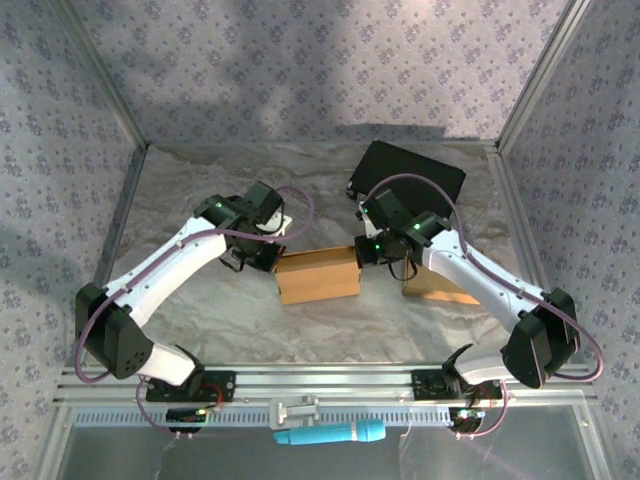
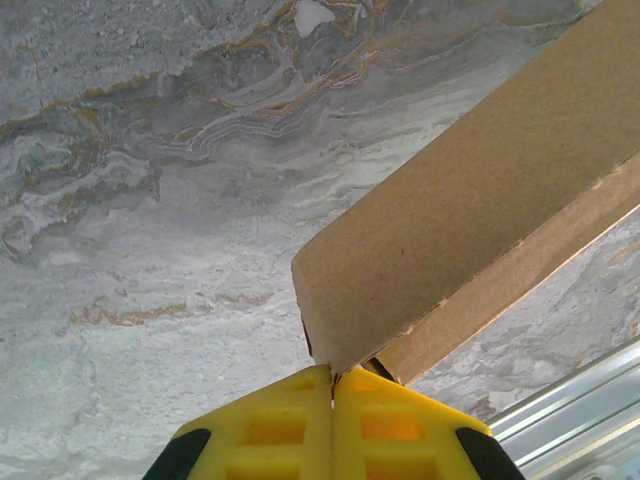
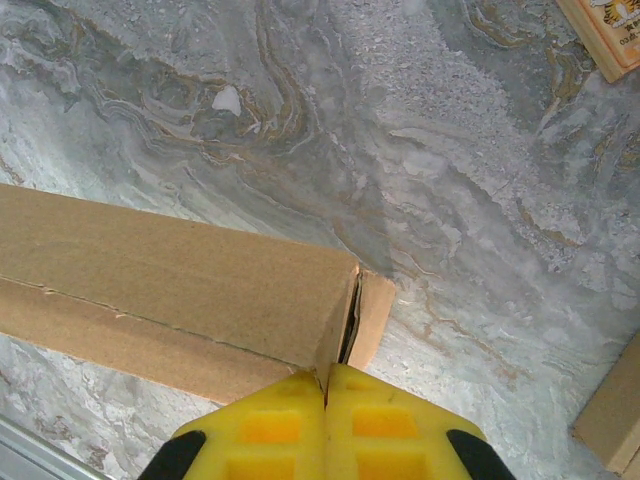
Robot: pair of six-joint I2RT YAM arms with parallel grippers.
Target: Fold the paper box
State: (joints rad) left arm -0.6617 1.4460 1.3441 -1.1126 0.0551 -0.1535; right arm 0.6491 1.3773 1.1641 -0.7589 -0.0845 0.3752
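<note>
Two jaw sets closed: L jaws pinch brown cardboard box [image 1: 318,275] left end, R jaws its right end, mid-bench [image 1: 230,330].

White arms [image 1: 170,265] with black joints [image 1: 115,340], looping purple cables [image 1: 410,178], green lights [image 1: 220,208] and yellow jaws.

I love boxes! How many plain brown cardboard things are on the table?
2. One cardboard box lies in the middle; a second cardboard piece lies right of it, partly under the right arm. More may be hidden beneath the arms.
</note>
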